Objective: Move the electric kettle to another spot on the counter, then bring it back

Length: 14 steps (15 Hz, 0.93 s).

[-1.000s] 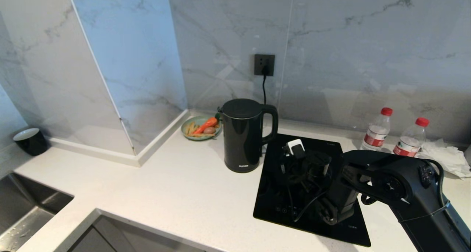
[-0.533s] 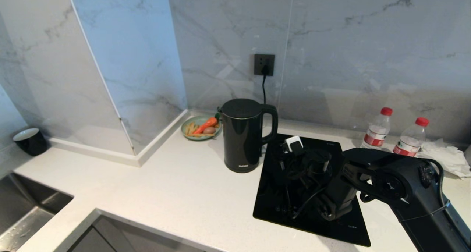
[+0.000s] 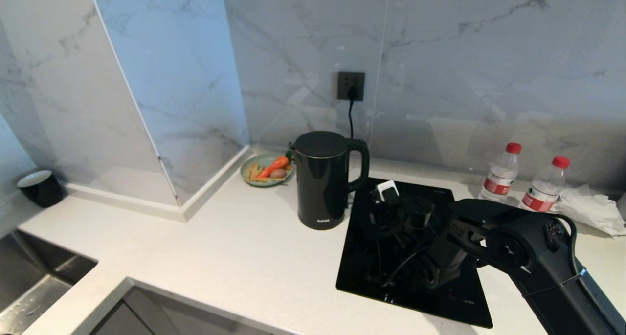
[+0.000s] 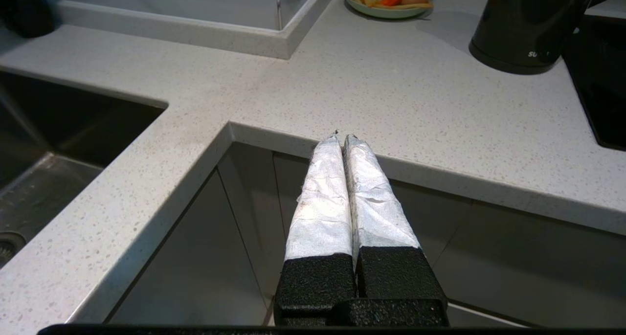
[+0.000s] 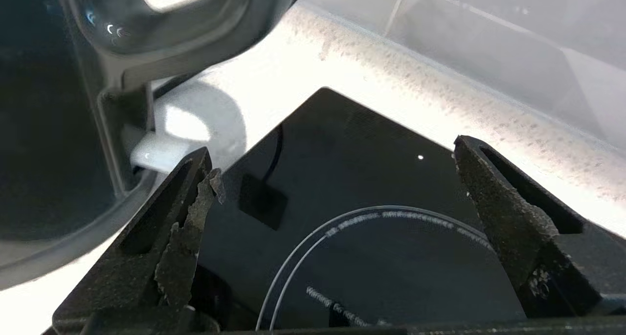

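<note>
The left gripper (image 4: 341, 138) hangs off the near edge of the bench (image 3: 234, 256), in front of the cabinet fronts, its taped fingers (image 4: 320, 198) pressed together and holding nothing. At the far left a black cup (image 3: 40, 187) stands by the wall, and a steel sink (image 3: 34, 286) is sunk into the near left corner. Near the back wall a green plate (image 3: 254, 177) carries a carrot (image 3: 274, 166) and other food.

The electric kettle (image 3: 324, 179) stands upright on the bench just right of the plate, its long axis vertical, lid on top, handle pointing right toward the cooktop (image 3: 371, 261). A cord (image 3: 350, 114) runs from the wall socket (image 3: 351, 86) down behind it.

The right arm (image 3: 533, 256) reaches in from the near right, low over the cooktop. The right gripper (image 5: 337, 178) is over the cooktop, the kettle's handle just beside one of its fingers.

Two water bottles (image 3: 518, 181) and crumpled paper (image 3: 592, 208) sit at the far right.
</note>
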### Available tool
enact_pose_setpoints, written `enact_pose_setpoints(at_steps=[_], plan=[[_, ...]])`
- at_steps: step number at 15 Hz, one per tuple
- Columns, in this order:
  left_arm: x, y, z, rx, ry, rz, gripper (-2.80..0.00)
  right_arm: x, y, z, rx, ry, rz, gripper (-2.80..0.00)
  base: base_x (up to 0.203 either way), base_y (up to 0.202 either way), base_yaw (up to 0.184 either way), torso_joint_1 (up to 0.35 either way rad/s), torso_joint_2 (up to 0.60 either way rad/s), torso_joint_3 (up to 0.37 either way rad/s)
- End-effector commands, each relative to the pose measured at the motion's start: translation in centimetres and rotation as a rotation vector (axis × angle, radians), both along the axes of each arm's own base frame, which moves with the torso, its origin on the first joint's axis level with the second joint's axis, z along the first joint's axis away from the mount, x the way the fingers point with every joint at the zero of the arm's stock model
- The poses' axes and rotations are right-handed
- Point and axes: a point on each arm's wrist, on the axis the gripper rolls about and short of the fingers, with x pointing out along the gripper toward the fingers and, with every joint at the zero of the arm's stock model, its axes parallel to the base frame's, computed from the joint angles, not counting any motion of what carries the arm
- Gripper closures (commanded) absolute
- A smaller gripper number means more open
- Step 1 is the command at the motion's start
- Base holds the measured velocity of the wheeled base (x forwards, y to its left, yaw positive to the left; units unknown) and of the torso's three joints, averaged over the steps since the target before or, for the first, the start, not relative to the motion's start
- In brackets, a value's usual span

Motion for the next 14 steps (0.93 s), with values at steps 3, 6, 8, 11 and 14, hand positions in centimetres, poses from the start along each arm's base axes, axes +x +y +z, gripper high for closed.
enact_pose_setpoints(at_steps=[3,6,8,11,14], plan=[[0.0,0.0,0.0,0.000,0.000,0.000,0.00,0.1,0.0,-0.5,-0.003,0.015,0.015,-2.80,0.000,0.000,0.000,0.000,0.00,0.000],[0.0,0.0,0.0,0.000,0.000,0.000,0.00,0.1,0.1,-0.5,-0.004,0.020,0.016,-2.80,0.000,0.000,0.000,0.000,0.00,0.000],[0.0,0.0,0.0,0.000,0.000,0.000,0.00,0.6,0.3,-0.4,0.002,0.003,0.016,-2.80,0.000,0.000,0.000,0.000,0.00,0.000],[0.0,0.0,0.0,0.000,0.000,0.000,0.00,0.9,0.2,-0.7,-0.005,0.020,0.014,-2.80,0.000,0.000,0.000,0.000,0.00,0.000],[0.0,0.0,0.0,0.000,0.000,0.000,0.00,1.3,0.2,-0.8,-0.003,0.012,0.010,-2.80,0.000,0.000,0.000,0.000,0.00,0.000]])
